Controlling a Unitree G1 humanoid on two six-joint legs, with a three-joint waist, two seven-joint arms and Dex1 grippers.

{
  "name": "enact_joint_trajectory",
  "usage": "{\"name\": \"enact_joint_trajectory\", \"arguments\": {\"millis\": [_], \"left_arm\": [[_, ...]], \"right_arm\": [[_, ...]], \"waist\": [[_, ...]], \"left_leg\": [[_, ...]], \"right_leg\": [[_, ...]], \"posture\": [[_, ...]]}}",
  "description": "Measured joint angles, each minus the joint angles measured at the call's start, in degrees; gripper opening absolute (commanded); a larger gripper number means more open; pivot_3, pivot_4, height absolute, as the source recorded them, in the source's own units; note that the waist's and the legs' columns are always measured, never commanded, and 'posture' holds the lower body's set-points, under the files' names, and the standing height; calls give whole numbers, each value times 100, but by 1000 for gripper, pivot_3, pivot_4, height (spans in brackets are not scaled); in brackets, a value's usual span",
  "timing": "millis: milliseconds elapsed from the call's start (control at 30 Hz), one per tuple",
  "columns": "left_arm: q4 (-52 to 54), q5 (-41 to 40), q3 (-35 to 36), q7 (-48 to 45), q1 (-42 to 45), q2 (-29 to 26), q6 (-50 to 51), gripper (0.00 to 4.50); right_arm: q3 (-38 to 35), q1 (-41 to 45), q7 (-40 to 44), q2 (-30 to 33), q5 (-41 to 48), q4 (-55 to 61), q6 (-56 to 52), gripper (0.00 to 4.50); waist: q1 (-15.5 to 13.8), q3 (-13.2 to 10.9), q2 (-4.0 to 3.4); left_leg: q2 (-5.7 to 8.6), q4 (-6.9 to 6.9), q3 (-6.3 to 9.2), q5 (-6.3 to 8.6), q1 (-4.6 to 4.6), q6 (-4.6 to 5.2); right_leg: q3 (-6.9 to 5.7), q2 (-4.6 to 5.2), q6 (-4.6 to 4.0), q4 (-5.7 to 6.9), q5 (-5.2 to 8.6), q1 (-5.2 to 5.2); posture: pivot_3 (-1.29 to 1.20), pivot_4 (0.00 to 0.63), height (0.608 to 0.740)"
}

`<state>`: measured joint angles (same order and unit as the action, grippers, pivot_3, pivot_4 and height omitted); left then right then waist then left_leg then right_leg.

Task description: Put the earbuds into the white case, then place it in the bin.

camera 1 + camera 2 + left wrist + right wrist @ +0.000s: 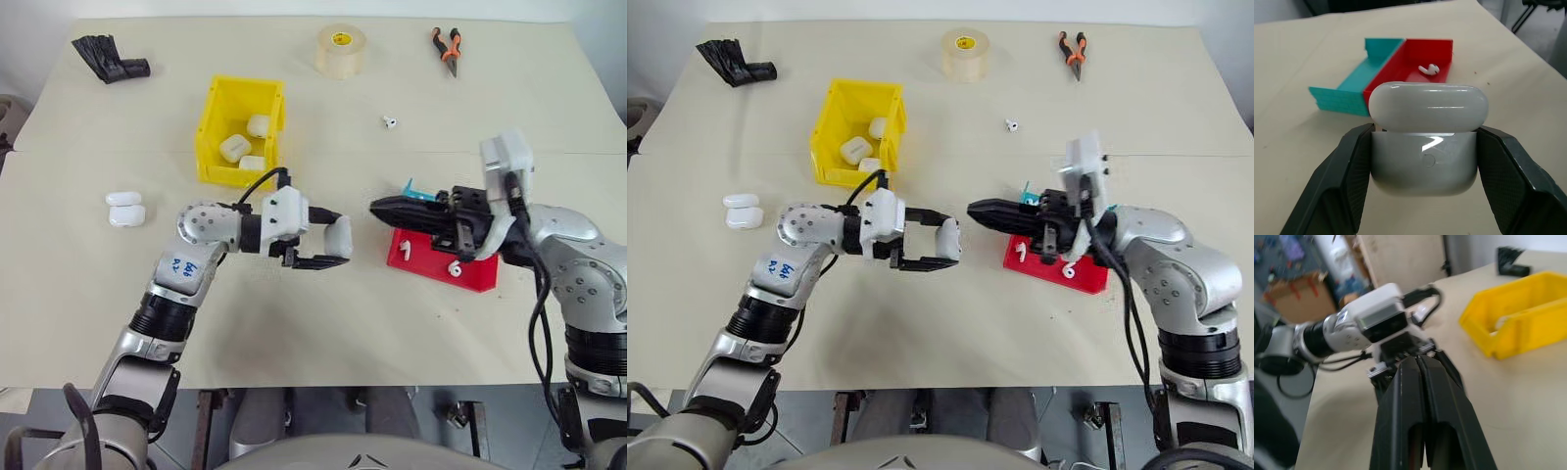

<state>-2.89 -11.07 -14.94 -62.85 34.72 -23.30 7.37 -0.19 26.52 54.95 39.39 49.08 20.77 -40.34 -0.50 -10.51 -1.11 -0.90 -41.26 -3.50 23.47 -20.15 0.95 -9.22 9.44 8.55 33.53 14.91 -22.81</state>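
Over the beige table (323,323), the left gripper (328,250) clamps the white case (339,238); the right gripper (377,207), pinched shut, must next press its lid closed.

1. Both head views look forward and down from above onto the beige cloth-covered surface (323,323), showing nearly the same scene, slightly offset sideways.
2. The left wrist view sits very close behind the left tool (1422,161), looking along its black fingers past the glossy white rounded case (1425,142) to the red and teal shallow plastic trays (1386,73) beyond.
3. The right wrist view looks low along the right tool (1420,362) toward the left tool, with the bright yellow open plastic bin (1518,318) beyond it to one side; both head views share that bin.
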Motion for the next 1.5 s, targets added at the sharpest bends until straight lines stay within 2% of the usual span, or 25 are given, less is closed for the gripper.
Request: {"name": "enact_joint_trajectory", "arguments": {"millis": [133, 300, 500, 600, 800, 933, 1100, 1300, 1400, 1500], "left_arm": [[19, 35, -34, 100, 75, 89, 20, 2930], [22, 34, -50, 124, 71, 128, 47, 2930], [119, -132, 142, -30, -126, -49, 10, 2930], [287, -425, 295, -18, -173, 63, 52, 2930], [565, -890, 562, 115, -321, 167, 361, 2930], [687, -896, 677, 212, -660, -59, 468, 2930], [1033, -904, 1204, 703, -1224, -329, 620, 2930], [1426, -1000, 1979, 2058, -1431, 13, 968, 2930], [1335, -860, 2343, 3100, -1203, 363, 1126, 2930], [877, -596, 2600, 4035, -441, 571, 1073, 2930]], "right_arm": [[417, 22, -142, -133, -398, 4, -4, 23], [501, 223, -498, -185, -521, -54, -433, 23], [100, -407, -39, -35, -616, -681, -100, 23], [54, -630, 360, 47, -830, -871, 370, 23], [-297, -766, 590, -106, -934, -1235, 959, 23], [-679, -957, 928, -57, -825, -1263, 1186, 870], [-1003, -1403, 1164, -3, -834, -1044, 1603, 2499], [-1325, -1625, 1058, 4, -815, -712, 1805, 4467], [-1419, -1589, 959, 19, -846, -747, 1895, 4467], [-1554, -1400, 849, 90, -858, -806, 1911, 4467]], "waist": [[-15, 0, 0], [-35, 0, 0], [-92, -1, 4], [-81, -1, 4], [-77, -1, 4], [-87, -1, 4], [-93, -2, 4], [-96, -2, 4], [-106, -3, 8], [-118, -2, 11]], "left_leg": [[0, -1, 0, 0, 0, 0], [-1, -2, 1, 0, 0, 0], [1, -2, -1, 0, -3, 1], [0, -2, -1, 0, -1, 1], [-1, -2, -2, 0, 2, 0], [-1, -2, -1, 0, 1, 0], [-2, -1, 0, 0, 2, 0], [-3, -3, 1, 0, 3, 0], [-2, -5, 2, 0, 3, 0], [0, -7, 1, 0, 2, 0]], "right_leg": [[1, 0, 0, 2, 0, 0], [-1, 0, 0, 2, 0, -1], [0, 0, 0, 0, 0, -1], [1, 0, 0, 0, 0, -1], [2, 0, 0, 3, 0, -1], [2, 0, 0, 2, 0, -1], [3, 0, 0, 2, 0, -1], [5, 0, 0, 3, 0, 0], [5, 1, 0, 5, 0, 1], [5, 1, 2, 6, -1, 1]], "posture": [[0, 150, 740], [0, 150, 740], [0, 150, 740], [0, 150, 740], [0, 150, 740], [0, 150, 740], [0, 150, 740], [0, 150, 740], [0, 150, 740], [0, 150, 740]]}}
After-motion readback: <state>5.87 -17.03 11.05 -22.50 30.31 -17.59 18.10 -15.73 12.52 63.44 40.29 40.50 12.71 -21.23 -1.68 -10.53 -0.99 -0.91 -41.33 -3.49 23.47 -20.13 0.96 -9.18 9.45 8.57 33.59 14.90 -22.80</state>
